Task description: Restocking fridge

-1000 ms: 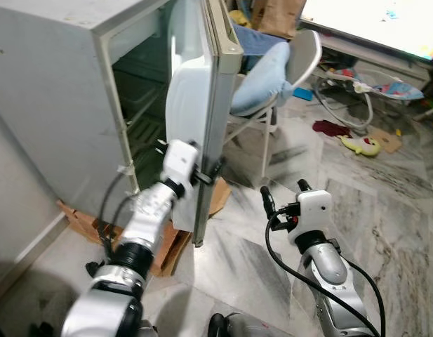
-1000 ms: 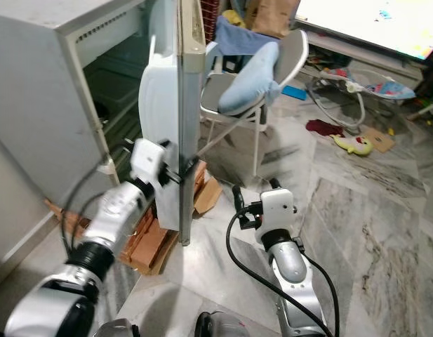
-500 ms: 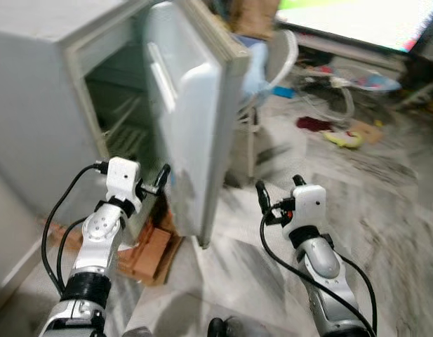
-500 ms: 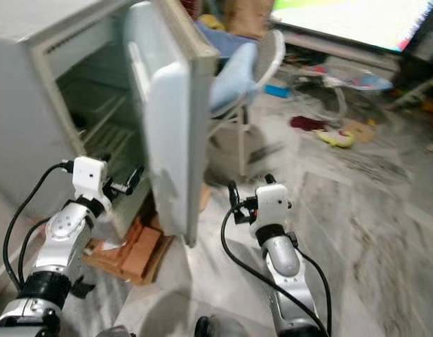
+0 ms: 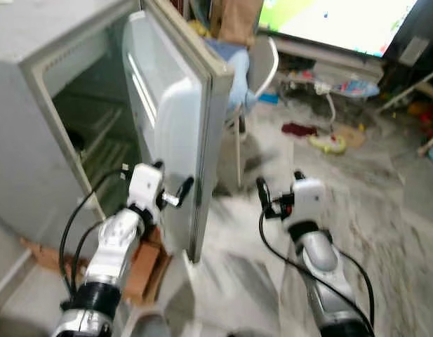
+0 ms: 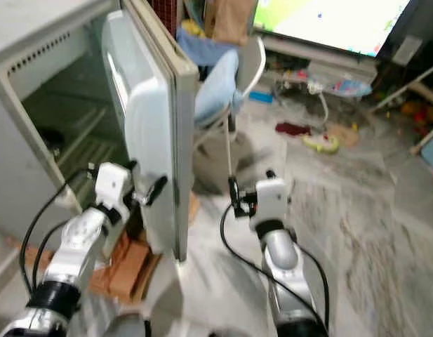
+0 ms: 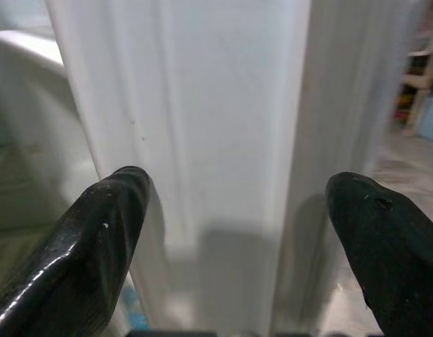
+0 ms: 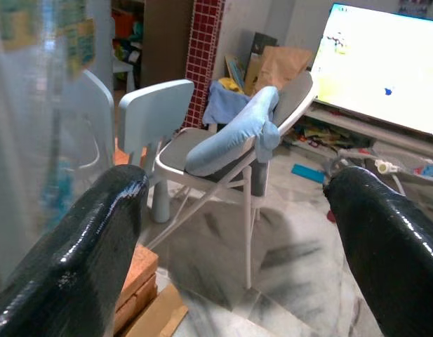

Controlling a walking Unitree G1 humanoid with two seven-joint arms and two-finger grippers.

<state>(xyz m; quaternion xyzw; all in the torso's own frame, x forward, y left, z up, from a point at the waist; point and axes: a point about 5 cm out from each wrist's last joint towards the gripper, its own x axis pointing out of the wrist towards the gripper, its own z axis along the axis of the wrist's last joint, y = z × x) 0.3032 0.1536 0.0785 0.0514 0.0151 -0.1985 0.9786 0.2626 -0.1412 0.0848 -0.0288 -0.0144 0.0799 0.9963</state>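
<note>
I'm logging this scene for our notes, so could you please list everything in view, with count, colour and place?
Fridge: one, pale grey, at the robot's left, standing open with wire shelves inside.
Fridge door: one, white inside, swung open between the two arms.
Bricks and cardboard: reddish-brown, on the floor under the fridge.
Folding chair: one, white frame, behind the door, with a light blue cushion draped over it.
Small chair: one, pale blue, beside the folding chair.
Screen: one, bright, at the far wall.
Yellow toy: one, on the marble floor.
Left gripper: open, at the door's inner face.
Right gripper: open, held above the floor.
</note>
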